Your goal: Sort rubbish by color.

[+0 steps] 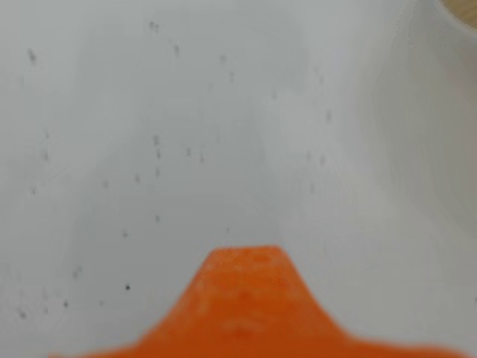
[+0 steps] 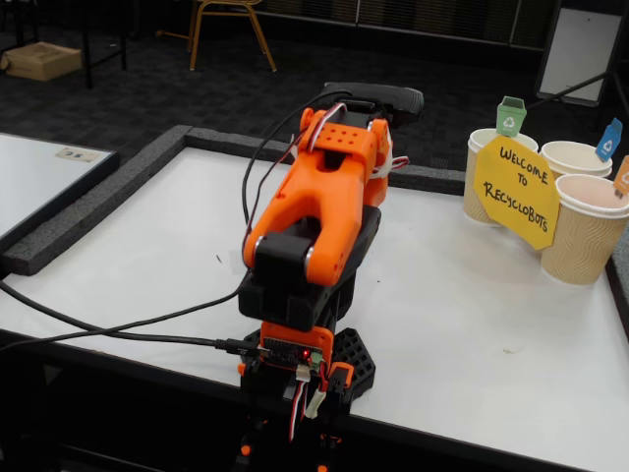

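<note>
No crumpled paper wad appears in either view; where the rubbish lies cannot be told.

Gripper: in the wrist view a blurred orange gripper part (image 1: 250, 298) rises from the bottom edge over the white table surface (image 1: 186, 134), which carries small dark specks. Only this one part is visible, so whether the gripper is released or clenched cannot be told. Nothing is seen held. In the fixed view the gripper end is hidden behind the arm's own body.

Arm: the orange arm (image 2: 319, 202) reaches forward from its black base (image 2: 339, 364) at the near edge of the table (image 2: 472, 334). Black cables (image 2: 118, 329) run from the base off to the left of the fixed view.

Surroundings: three beige ribbed paper cups stand together at the far right of the table – one at the back left (image 2: 482, 182), one behind (image 2: 577, 157), one nearest (image 2: 585, 236). Each carries a small tag: green (image 2: 510, 115), blue (image 2: 609, 140) and orange (image 2: 622, 175). A yellow sign (image 2: 517, 192) reading "Welcome to Recyclobots" stands in front of the cups. In the wrist view a beige rim (image 1: 460, 11) shows at the top right corner – too blurred to identify.
</note>
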Controlling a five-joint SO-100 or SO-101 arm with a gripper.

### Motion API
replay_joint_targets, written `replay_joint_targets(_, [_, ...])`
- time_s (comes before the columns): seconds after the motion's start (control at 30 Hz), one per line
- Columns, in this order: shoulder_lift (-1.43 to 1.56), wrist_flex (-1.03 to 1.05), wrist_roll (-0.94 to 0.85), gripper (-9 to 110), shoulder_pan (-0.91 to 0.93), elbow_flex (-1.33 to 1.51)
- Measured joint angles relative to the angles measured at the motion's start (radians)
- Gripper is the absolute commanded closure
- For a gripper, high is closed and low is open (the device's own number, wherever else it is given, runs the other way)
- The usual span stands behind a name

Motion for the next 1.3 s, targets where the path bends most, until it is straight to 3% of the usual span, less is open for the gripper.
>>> replay_joint_targets(0.53, [0.078, 0.048, 0.055, 98, 0.018, 0.152])
replay_joint_targets(1.3, [0.078, 0.048, 0.081, 101, 0.018, 0.155])
